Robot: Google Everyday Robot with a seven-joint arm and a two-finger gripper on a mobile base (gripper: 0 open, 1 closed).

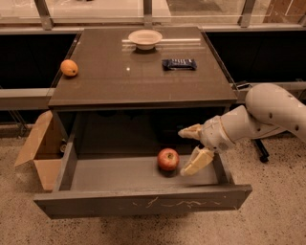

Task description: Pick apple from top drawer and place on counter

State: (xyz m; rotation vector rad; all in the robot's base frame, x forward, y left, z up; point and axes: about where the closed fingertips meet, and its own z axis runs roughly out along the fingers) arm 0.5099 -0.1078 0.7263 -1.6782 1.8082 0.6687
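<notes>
Gripper (193, 147), fingers spread wide and empty, hangs just right of the apple (168, 159) lying in the open drawer (143, 203). Risk: the lower finger nudges the round apple, which rolls off before closure; a lift may clip the counter (138, 72) edge.

It seems an office or lab test space. A speckled stone floor (277, 215) lies under the gripper (182, 153), which hangs fingers apart inside the top drawer (143, 203). A chair's wheeled foot (262, 154) sits behind it, a cardboard box (40, 153) past the drawer's far end, and metal-framed windows (95, 9) beyond the counter (143, 76).
</notes>
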